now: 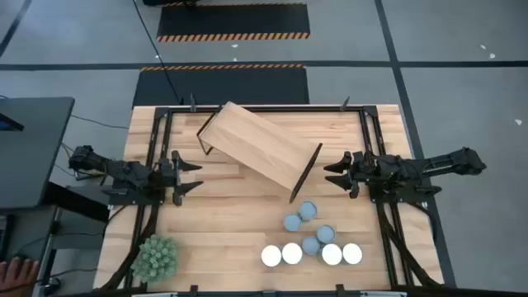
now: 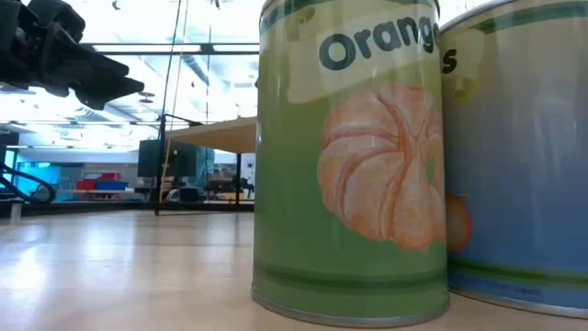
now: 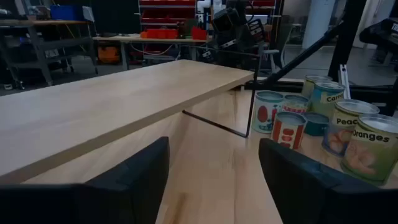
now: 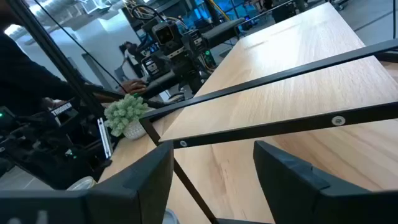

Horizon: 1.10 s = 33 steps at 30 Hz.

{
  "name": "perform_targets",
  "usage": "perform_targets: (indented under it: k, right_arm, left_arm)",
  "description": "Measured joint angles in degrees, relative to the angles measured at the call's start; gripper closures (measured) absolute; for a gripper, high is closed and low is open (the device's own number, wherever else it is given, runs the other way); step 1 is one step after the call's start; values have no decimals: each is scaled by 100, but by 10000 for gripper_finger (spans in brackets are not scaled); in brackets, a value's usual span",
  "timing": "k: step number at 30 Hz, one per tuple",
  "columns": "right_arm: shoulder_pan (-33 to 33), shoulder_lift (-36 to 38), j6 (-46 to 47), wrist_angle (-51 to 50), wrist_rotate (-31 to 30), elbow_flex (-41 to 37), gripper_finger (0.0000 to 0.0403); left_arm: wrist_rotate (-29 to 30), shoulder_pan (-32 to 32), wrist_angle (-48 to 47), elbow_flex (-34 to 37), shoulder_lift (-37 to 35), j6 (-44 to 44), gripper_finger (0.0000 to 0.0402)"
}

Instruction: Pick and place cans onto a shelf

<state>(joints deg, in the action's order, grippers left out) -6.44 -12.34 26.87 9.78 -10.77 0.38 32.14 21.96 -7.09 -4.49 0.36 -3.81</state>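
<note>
Several cans (image 1: 309,239) stand upright on their bases in a cluster on the tabletop, near the front edge, right of the middle. In the left wrist view these cans (image 3: 311,118) show beyond the shelf's end. Two of them (image 2: 349,156) fill the low view. The shelf (image 1: 260,144), a light-wood board on thin black legs, stands skewed at the table's far middle. My left gripper (image 1: 194,175) hovers open at the shelf's left, its fingers (image 3: 214,180) pointing along the board. My right gripper (image 1: 334,175) hovers open at the shelf's right end, facing its black leg frame (image 4: 280,99).
A spiky green plant ball (image 1: 157,257) sits at the table's near left corner. A black frame (image 1: 264,107) runs along the table's far edge and sides. A person's hand (image 1: 16,271) shows off the table at the lower left. Bare wood lies between the plant and the cans.
</note>
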Motion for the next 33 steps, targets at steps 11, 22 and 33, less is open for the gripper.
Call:
perform_targets:
  k: [11, 22, 33]
  right_arm:
    - [-2, -2, -2, 0, -2, 0, 174]
    - [0, -2, -2, 0, 0, 0, 174]
    - [-2, -2, 0, 0, 0, 0, 174]
  left_arm:
    - [0, 1, -2, 1, 0, 2, 147]
    - [-1, 2, -2, 2, 0, 0, 147]
    - [0, 2, 0, 0, 0, 0, 147]
